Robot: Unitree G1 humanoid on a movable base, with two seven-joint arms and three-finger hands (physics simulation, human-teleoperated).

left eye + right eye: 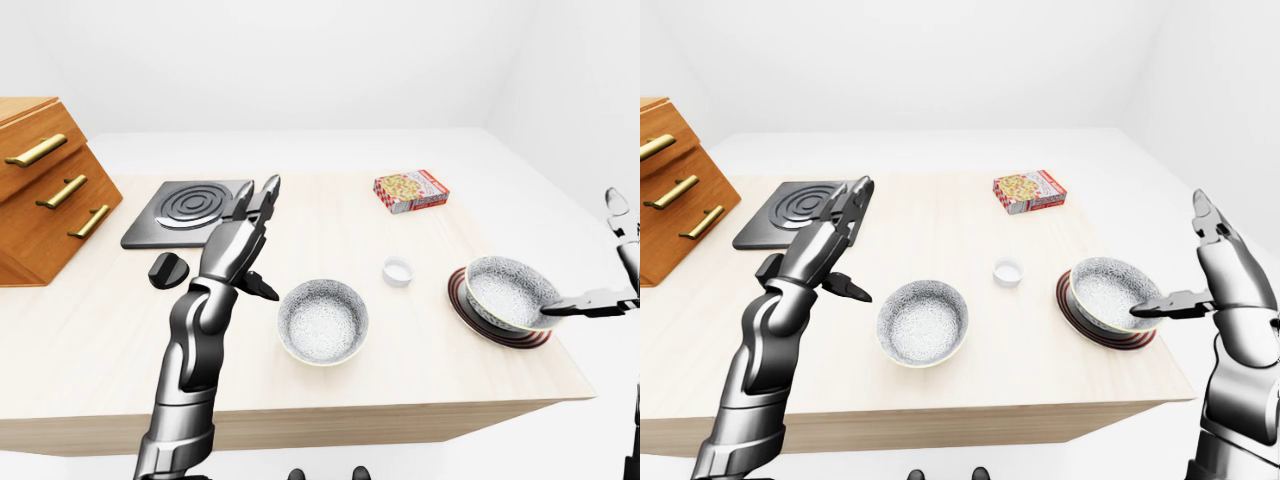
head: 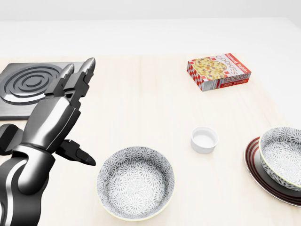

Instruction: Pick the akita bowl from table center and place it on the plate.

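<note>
Akita bowl (image 1: 1108, 292) sits on plate (image 1: 1080, 312); only right-eye view shows right hand (image 1: 1200, 265) fully, fingers spread.

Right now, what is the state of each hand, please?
Left hand: open, holding nothing, raised over the table.
Right hand: open, holding nothing, one of its fingers at the rim of the bowl on the plate.

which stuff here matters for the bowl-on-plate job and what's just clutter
Job:
- akita bowl sitting on the plate
- plate, red-rimmed
- right hand, open beside that bowl
- left hand, open, raised

Lying about:
- second patterned bowl at table center
- small white cup
- cookie box
- burner plate
- black knob
- wooden drawers
</note>
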